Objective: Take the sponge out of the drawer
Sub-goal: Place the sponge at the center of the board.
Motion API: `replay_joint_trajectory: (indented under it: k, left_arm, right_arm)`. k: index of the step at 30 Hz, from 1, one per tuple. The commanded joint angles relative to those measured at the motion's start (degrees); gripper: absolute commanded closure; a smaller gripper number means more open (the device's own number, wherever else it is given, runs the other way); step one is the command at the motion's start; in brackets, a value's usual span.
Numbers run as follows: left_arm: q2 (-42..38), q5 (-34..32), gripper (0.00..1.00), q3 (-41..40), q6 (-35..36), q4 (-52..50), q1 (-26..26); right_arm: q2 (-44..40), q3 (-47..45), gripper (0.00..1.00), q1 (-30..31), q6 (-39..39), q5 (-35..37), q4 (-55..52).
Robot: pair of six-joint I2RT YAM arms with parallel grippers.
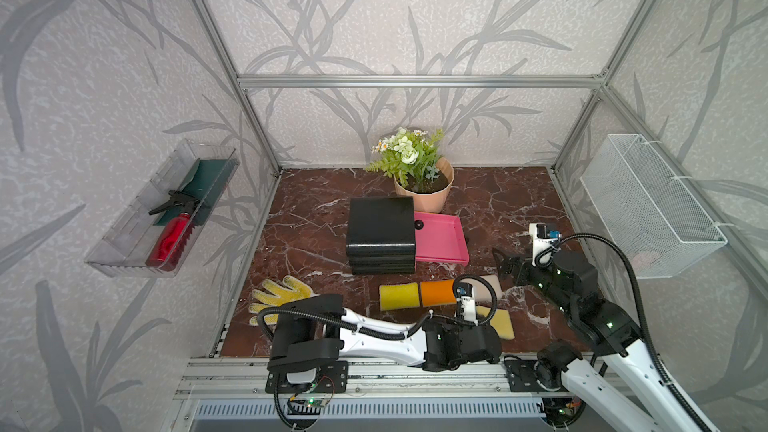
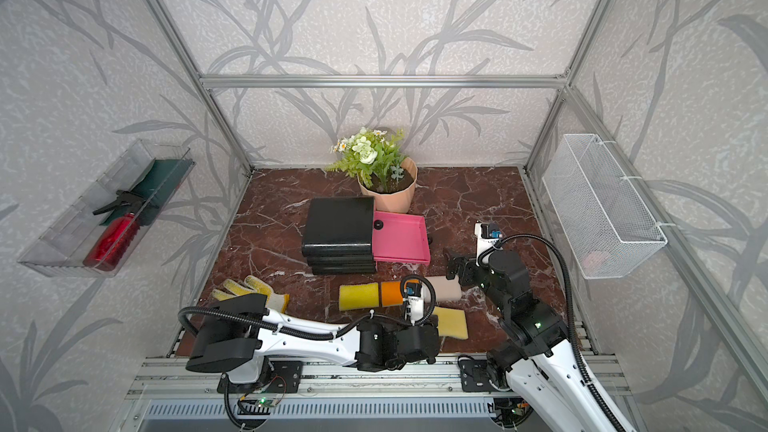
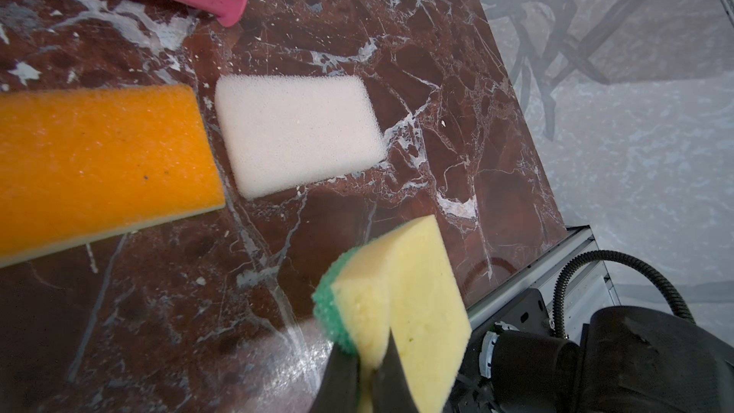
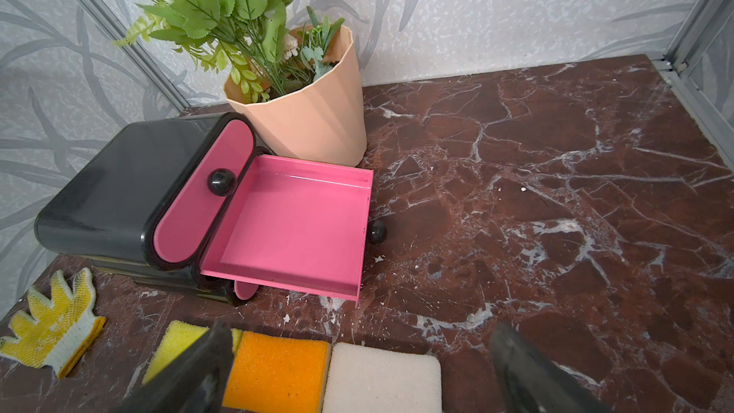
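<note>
Left wrist view shows the left hand (image 3: 367, 371) clenched on the yellow-green sponge (image 3: 421, 292); right hand (image 4: 361, 327) spread wide.

Lying low, left arm (image 1: 374, 328) stretching sideways along front rail, wrist (image 1: 457, 342) folding near right arm's base. Clamping tight, left gripper (image 3: 371, 355) pinching sponge (image 3: 417, 292) by one end, fingers (image 3: 341, 375) squeezing foam, the rest sticking out beyond tips. Reaching forward, right arm (image 1: 602, 326) bending at elbow. Hovering off the surface, right gripper (image 4: 363, 329) gaping wide, jaws standing far apart.
</note>
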Motion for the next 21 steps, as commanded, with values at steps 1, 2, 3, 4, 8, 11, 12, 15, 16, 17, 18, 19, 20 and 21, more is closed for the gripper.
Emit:
replay_joint_trajectory:
  k: [1, 2, 3, 4, 8, 11, 12, 15, 16, 17, 18, 19, 20, 21]
  left_arm:
    - [1.4, -0.8, 1.00, 1.2, -4.2, -2.2, 0.4]
    - [1.5, -0.6, 1.00, 1.0, -4.7, -2.4, 0.5]
    - [1.9, -0.3, 1.00, 1.1, -5.3, -2.8, 0.5]
    - [2.2, 0.1, 1.00, 1.2, -5.9, -3.3, 0.8]
    - [4.0, 3.3, 1.00, 1.7, -8.1, -4.1, 2.1]
    - [4.7, 4.6, 1.00, 1.5, -9.2, -4.3, 2.6]
    - [4.8, 4.9, 1.00, 1.6, -9.4, -4.4, 2.8]
    - [5.9, 6.4, 1.00, 2.4, -9.7, -5.0, 3.3]
    - [6.2, 7.0, 1.00, 2.6, -9.7, -5.0, 3.5]
    - [6.4, 7.5, 0.98, 2.5, -9.8, -4.8, 3.7]
    - [6.7, 7.8, 0.97, 2.6, -10.1, -4.9, 3.7]
    - [6.8, 8.1, 0.94, 2.6, -10.2, -4.9, 3.8]
    - [7.0, 8.4, 0.91, 2.9, -10.1, -5.0, 3.9]
    - [7.1, 8.7, 0.88, 3.3, -10.0, -5.6, 4.0]
  right_arm:
    - [-1.0, -0.7, 0.01, -0.2, 0.6, -0.2, -0.5]
    - [-1.0, -0.7, 0.01, -0.2, 0.7, -0.2, -0.4]
    - [-1.1, -0.8, 0.01, -0.2, 0.7, -0.2, -0.4]
    - [-1.0, -0.8, 0.01, -0.2, 0.8, -0.2, -0.4]
    - [-1.2, -0.7, 0.01, -0.2, 0.9, 0.1, -0.7]
    - [-1.5, -0.9, 0.01, -0.2, 1.0, 0.3, -0.6]
    - [-1.5, -1.0, 0.01, -0.2, 1.0, 0.6, -0.6]
    - [-1.5, -1.0, 0.01, -0.2, 0.9, 0.8, -0.6]
    - [-1.4, -1.1, 0.01, -0.3, 1.0, 0.7, -0.6]
    - [-1.4, -1.0, 0.01, -0.2, 1.0, 0.7, -0.6]
    - [-1.3, -1.0, 0.01, -0.3, 1.0, 0.8, -0.6]
    - [-1.4, -1.0, 0.01, -0.2, 1.0, 0.9, -0.6]
    - [-1.4, -1.1, 0.01, -0.3, 1.0, 1.0, -0.6]
    - [-1.4, -1.2, 0.01, -0.2, 1.0, 1.1, -0.5]
